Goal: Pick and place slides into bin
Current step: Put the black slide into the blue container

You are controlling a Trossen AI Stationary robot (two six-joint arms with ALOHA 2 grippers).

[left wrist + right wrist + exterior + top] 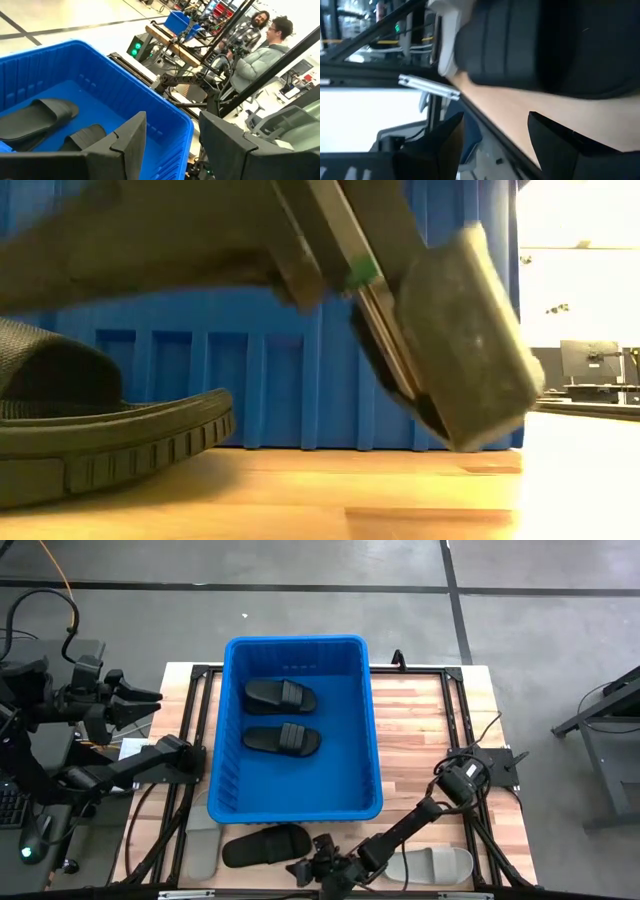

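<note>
The blue bin (296, 805) stands in the middle of the table with two black slides (281, 695) (282, 738) lying flat on its floor. A third black slide (265, 845) lies sole-down on the table in front of the bin, between two light grey slides (204, 852) (432, 864). My right gripper (312, 870) is low at the near edge, just right of the third black slide (545, 45), open and touching nothing. My left gripper (150, 705) hangs open and empty left of the bin (165, 107).
A black frame (455, 710) runs around the bin on the wooden table. The table's near edge lies close under my right gripper. In the left wrist view, people (262, 47) stand in the room beyond the table.
</note>
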